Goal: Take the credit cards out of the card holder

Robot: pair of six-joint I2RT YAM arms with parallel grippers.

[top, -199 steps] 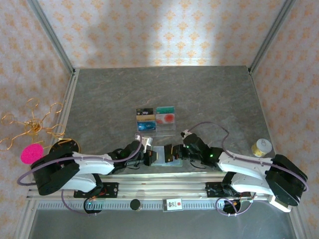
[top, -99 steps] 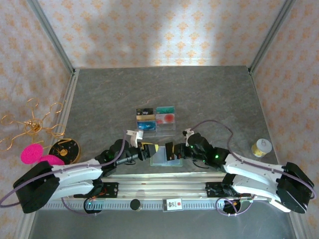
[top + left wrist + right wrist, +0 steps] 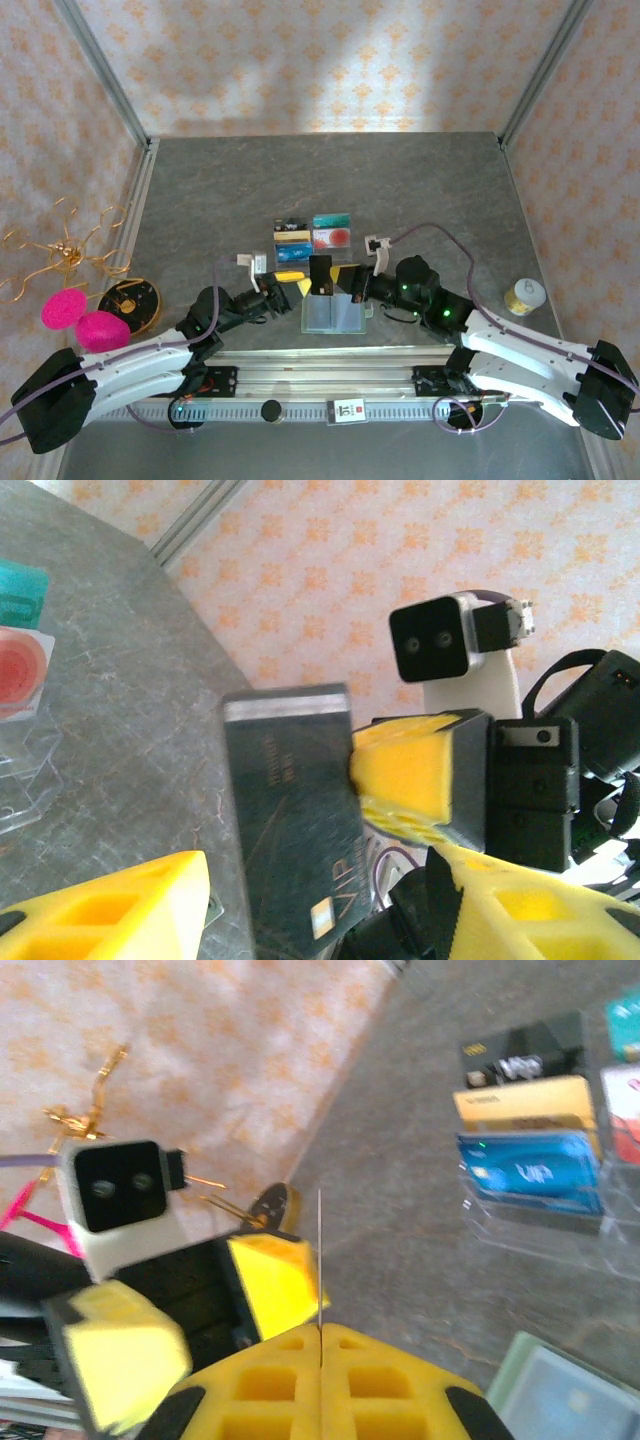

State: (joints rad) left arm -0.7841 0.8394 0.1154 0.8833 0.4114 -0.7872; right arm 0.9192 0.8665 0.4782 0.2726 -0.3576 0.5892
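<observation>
The card holder [image 3: 333, 314] lies unfolded on the table, a pale green rectangle with bluish clear pockets; a corner of it shows in the right wrist view [image 3: 572, 1392]. Just beyond it a dark "VIP" credit card [image 3: 321, 274] stands upright above the table. My right gripper [image 3: 341, 278] is shut on that card's edge; from the right wrist the card [image 3: 319, 1260] appears edge-on, rising from the closed right gripper [image 3: 320, 1336]. My left gripper [image 3: 295, 282] is open, close on the card's left. In the left wrist view the card [image 3: 290, 810] stands between the left gripper's [image 3: 320, 910] spread yellow fingers.
A clear plastic tray of colourful cards [image 3: 313, 240] sits behind the grippers, also seen as [image 3: 530, 1150]. A gold wire stand [image 3: 60, 255], pink pads [image 3: 80, 320] and a black-gold disc [image 3: 130, 300] are at the left edge. A gold roll [image 3: 524, 296] stands at right.
Both grippers moved up and away from the near edge. The right gripper drew the dark card out of the holder and raised it upright. The left gripper let go of the holder.
</observation>
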